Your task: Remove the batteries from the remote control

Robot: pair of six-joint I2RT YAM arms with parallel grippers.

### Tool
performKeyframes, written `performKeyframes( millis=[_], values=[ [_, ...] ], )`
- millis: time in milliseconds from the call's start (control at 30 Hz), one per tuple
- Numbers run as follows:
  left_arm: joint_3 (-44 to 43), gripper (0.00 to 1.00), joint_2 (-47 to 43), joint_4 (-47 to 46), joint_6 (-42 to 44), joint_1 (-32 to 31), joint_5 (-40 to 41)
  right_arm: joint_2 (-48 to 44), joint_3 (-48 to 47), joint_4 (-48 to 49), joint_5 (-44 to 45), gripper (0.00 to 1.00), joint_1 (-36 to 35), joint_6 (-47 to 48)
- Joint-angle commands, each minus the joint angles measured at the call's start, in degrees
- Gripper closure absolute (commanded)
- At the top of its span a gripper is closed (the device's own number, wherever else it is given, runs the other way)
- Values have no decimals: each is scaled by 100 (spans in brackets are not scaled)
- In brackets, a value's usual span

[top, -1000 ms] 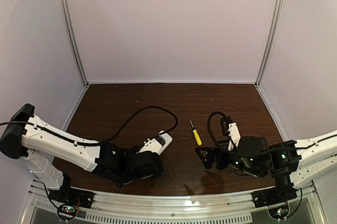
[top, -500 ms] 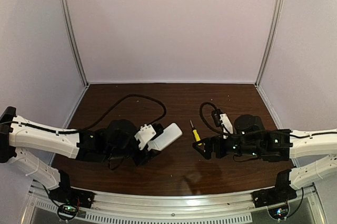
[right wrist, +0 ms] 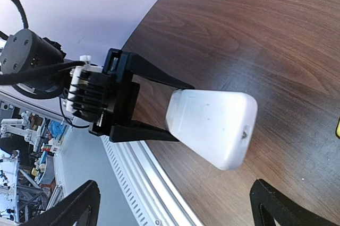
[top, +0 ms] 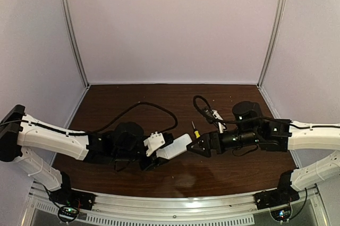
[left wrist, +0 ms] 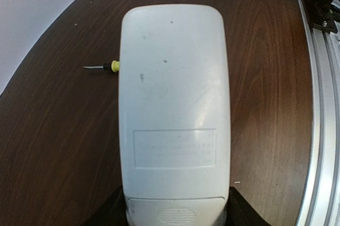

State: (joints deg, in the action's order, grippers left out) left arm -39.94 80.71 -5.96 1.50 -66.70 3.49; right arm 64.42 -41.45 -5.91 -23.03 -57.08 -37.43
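White plastic fills the left wrist view: the remote control (left wrist: 174, 104) sticks straight out ahead of the left claw (top: 155, 155), whose jaws stand partly closed and pinch its two long edges at the near end, plain back face up. Across that back, close to the claw, runs a seam with a small ridged thumb patch below it. This looks like the battery cover, and it is shut. No batteries show anywhere, so they are presumably inside. The step in hand seems to be the presenting: the left claw offers the remote's free end to the right claw (top: 197, 147), which is spread as wide as it goes and holds nothing. It faces that end head-on from just beyond it, and whether its tips touch the plastic cannot be told. Next the right claw would have to get at the cover, which is the awkward part. The cover lies at the end of the remote farthest from it, right between the left claw's fingers, which may pin it. A regrip by the free end, letting the left claw shift, looks likely to be needed. A yellow-handled screwdriver (top: 196, 133) lies on the brown wooden table (top: 122, 98) well below the right claw's right-hand finger, not close enough to be knocked.
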Motion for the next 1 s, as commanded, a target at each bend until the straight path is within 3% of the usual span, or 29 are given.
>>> performKeyframes(
  millis=[0,667,967],
  values=[
    [-265,100,272,-334,235,20,-448,231,-222,-330,-438,0,39,-80],
    [-23,100,88,-589,518,16,-1252,916,-592,-814,-758,1,235,-326],
    [-13,100,103,-605,584,16,-1264,1100,-610,-442,-1199,14,276,-803]
  ],
)
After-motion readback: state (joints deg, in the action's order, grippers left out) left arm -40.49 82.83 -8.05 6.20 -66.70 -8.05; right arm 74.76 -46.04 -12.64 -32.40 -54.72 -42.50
